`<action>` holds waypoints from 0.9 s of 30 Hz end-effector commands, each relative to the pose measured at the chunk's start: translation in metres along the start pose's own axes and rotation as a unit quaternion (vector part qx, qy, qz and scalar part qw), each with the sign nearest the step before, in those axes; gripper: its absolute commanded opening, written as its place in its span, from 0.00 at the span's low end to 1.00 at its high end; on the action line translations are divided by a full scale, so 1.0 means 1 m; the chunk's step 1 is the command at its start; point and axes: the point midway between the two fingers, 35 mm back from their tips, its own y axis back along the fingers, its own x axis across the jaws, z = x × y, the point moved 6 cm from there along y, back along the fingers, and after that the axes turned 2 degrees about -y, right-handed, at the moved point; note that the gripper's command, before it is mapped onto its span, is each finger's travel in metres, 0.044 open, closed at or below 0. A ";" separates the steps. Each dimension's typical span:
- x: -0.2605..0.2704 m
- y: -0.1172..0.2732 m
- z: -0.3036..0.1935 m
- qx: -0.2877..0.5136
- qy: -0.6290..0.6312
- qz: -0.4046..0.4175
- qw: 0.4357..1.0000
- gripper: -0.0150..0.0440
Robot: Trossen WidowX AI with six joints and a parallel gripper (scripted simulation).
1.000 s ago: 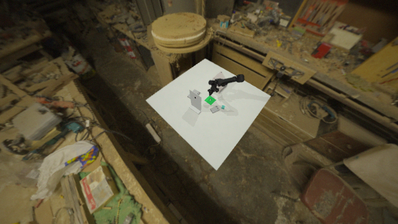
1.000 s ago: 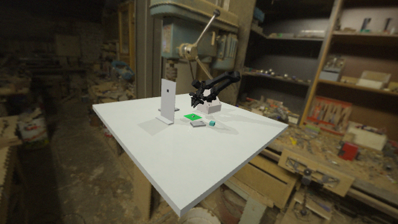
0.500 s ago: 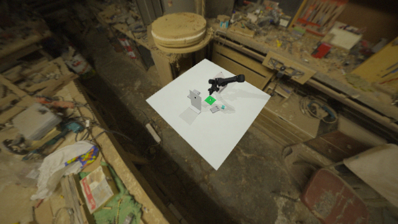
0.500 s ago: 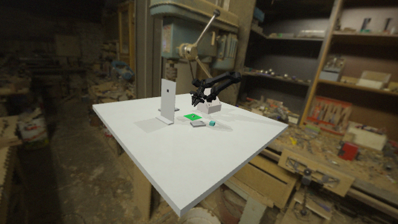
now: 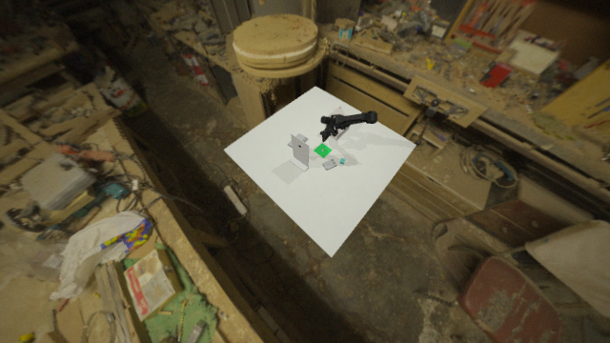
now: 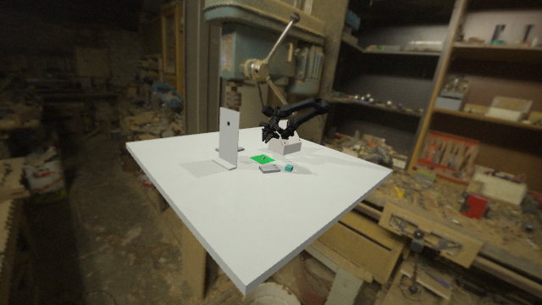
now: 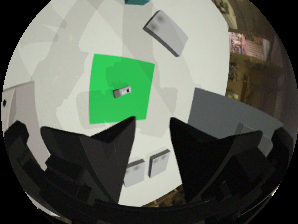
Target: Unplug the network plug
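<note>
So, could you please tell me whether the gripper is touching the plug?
Apart: the wrist view shows the plug lying on the green square, well beyond the fingertips of the gripper, with square visible in between.

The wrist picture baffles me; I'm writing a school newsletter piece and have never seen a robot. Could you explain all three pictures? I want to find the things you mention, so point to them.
One picture looks from above, one from the side, and one from the arm's wrist. The black robot arm [image 5: 355,118] [image 6: 302,108] ends in a two-fingered claw [image 5: 324,138] [image 6: 265,140] [image 7: 152,121], open and holding nothing. On the white table [image 5: 329,210] [image 6: 254,212] [image 7: 65,50], a small plug [image 5: 322,150] [image 6: 262,158] [image 7: 119,92] lies inside a green square [image 5: 322,155] [image 6: 257,159] [image 7: 107,110], near an upright panel [image 5: 300,154] [image 6: 229,141] [image 7: 24,107] and a teal block [image 5: 342,161] [image 6: 289,168] [image 7: 136,1].
</note>
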 end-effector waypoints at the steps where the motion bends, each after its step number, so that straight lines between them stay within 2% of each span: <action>1: -0.002 0.003 0.001 -0.001 0.002 -0.003 1.000 0.52; 18: -0.008 0.014 0.002 0.004 -0.008 -0.001 1.000 0.52; 27: -0.023 0.033 0.001 0.007 -0.007 0.001 1.000 0.52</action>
